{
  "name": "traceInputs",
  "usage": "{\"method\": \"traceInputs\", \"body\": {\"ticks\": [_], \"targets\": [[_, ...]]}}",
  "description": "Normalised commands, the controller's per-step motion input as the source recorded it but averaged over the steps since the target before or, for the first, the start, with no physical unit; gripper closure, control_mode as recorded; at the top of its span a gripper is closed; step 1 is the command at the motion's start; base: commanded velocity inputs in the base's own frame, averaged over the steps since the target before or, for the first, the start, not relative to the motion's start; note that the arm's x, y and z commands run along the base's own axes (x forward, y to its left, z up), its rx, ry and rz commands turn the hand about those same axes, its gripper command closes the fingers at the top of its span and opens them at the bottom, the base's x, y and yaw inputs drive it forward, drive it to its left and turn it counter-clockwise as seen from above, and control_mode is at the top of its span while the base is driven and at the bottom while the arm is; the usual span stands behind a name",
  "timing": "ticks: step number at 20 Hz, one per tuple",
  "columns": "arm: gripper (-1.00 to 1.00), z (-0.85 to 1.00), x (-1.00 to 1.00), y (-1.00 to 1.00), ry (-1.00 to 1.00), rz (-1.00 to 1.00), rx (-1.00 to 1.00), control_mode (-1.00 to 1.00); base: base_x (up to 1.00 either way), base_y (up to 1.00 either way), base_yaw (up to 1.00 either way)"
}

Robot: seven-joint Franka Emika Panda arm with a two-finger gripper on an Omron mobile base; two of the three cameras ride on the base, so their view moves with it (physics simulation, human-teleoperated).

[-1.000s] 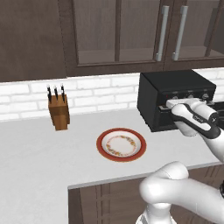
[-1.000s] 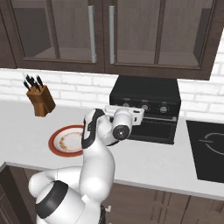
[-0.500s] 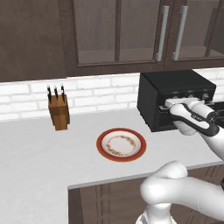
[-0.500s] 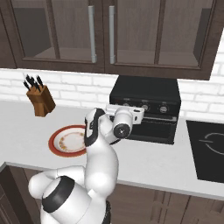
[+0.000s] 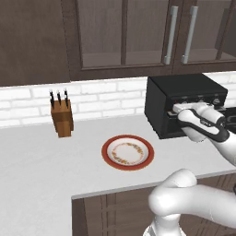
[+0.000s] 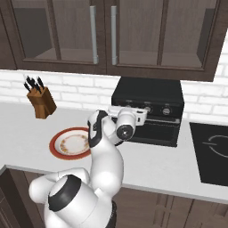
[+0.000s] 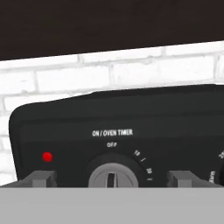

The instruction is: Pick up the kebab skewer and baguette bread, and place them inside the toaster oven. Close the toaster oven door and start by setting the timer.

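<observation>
Black toaster oven [image 5: 184, 103] at the far right of the white table [image 5: 41, 170], against the brick wall, its door [image 6: 153, 130] shut. The end effector [image 7: 111, 178] is held level at the knob row, its two fingers [image 7: 41, 179] spread wide to either side of the grey timer knob [image 7: 113, 175] and gripping nothing. Above the knob, the panel reads "ON / OVEN TIMER", with "OFF" just over the knob's top; a red lamp [image 7: 47, 156] sits to the knob's left. A red-rimmed plate [image 5: 127, 152] lies on the table left of the oven, near the front edge. A wooden knife block [image 5: 61, 117] stands further left, close to the wall.
</observation>
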Motion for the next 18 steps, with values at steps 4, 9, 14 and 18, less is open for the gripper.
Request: {"method": "traceInputs", "body": {"ticks": [4,9,14,18], "targets": [[-1.0,0.0,0.09,0.0,0.0,0.0,0.0,-1.0,0.0,0.0,0.0],[-1.0,0.0,0.0,0.0,0.0,0.0,0.0,-1.0,0.0,0.0,0.0],[-1.0,0.0,-0.06,0.0,0.0,0.0,0.0,-1.0,0.0,0.0,0.0],[-1.0,0.0,-0.06,0.0,0.0,0.0,0.0,-1.0,0.0,0.0,0.0]]}}
